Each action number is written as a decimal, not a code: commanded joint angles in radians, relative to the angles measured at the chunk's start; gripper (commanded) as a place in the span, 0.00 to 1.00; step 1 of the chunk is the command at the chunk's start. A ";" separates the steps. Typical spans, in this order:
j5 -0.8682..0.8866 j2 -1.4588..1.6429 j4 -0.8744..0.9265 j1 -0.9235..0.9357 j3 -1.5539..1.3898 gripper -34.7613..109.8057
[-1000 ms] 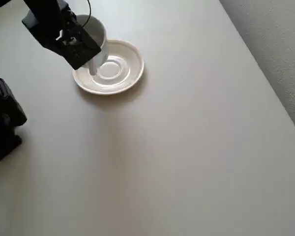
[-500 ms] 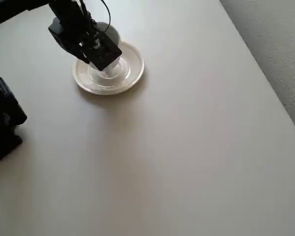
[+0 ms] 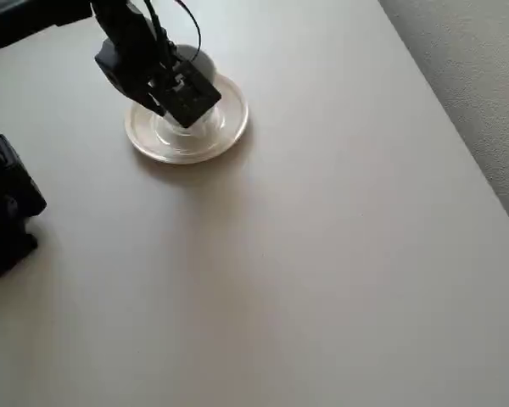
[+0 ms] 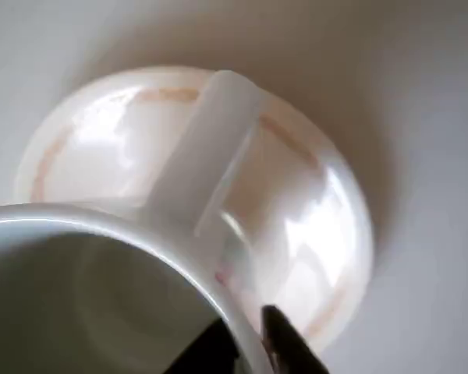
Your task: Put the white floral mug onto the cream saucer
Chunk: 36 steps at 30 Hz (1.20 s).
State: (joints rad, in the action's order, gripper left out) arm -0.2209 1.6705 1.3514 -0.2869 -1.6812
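Setting: plain beige table [image 3: 322,254], matte and bare across most of its width; a strip of textured grey wall or floor covering [image 3: 483,76] runs along the upper right in the overhead view.

Item 1: the cream saucer [image 3: 225,127], round and glossy, resting flat on the table at upper left. Its raised centre ring is partly covered by the arm in the overhead view; the wrist view shows the saucer [image 4: 327,210] lying below and beyond the mug.

Item 2: the white floral mug [image 3: 197,61], carried over the saucer's upper-left part. Whether its base touches the saucer cannot be told. In the wrist view the mug's rim [image 4: 132,226] curves across the lower left, with a faint pink mark on the wall just below it.

Item 3: the claw [image 3: 180,100], black, pinching the mug's wall: a dark finger sits at the lower edge.

Hazards, as judged:
- The mug seems off-centre toward the saucer's edge; let go here, it could land on the sloped rim and tip or slide off.
- The thin rim grip gives little hold, so the mug could rotate or slip.
- A hard descent could knock ceramic on ceramic or shift the saucer.
- Withdrawing the inner finger carelessly could drag the mug over.
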 commanded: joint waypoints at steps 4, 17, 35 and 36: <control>-0.014 0.038 0.002 0.026 0.011 0.23; -0.044 0.041 0.023 0.054 0.009 0.23; 0.003 -0.034 0.006 -0.054 -0.017 0.23; 0.011 -0.040 0.006 -0.066 -0.017 0.24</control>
State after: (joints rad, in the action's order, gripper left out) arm -0.2347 1.6322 1.3698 -0.3145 -1.7027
